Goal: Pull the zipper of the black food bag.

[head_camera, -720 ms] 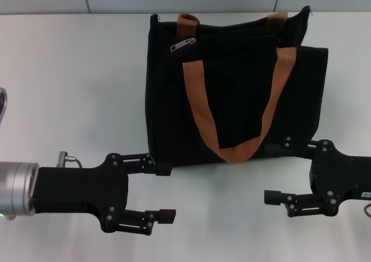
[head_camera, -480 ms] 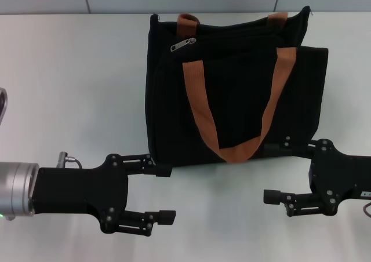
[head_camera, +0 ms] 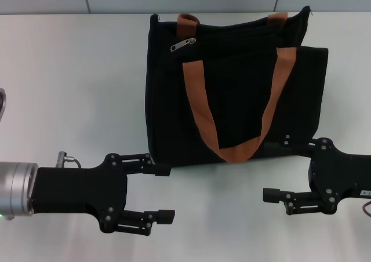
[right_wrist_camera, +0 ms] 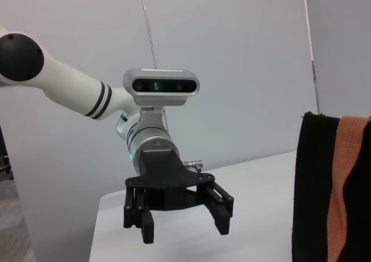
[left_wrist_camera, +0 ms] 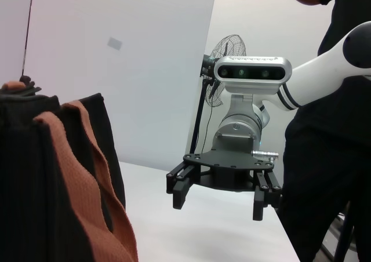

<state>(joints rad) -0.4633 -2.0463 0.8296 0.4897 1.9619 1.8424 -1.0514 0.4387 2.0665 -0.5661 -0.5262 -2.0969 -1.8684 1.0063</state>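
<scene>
The zipper [head_camera: 183,44] is sitting on the black food bag [head_camera: 232,88], well beyond your left gripper [head_camera: 163,193]. Both that and your right gripper [head_camera: 273,172] are hovering wide open, holding nothing.

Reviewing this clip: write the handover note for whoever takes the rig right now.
Left claw: open, empty, low at the near-left corner of the black food bag.
Right claw: open, empty, at the bag's near-right corner.
Bag stands upright on the white table, orange-brown straps on top.
The zipper pull sits at the far-left end of the top edge, untouched.
Done: nothing yet.
Left: reach the pull, grip it and draw it along the track, probably steadying the bag with the other claw.
</scene>
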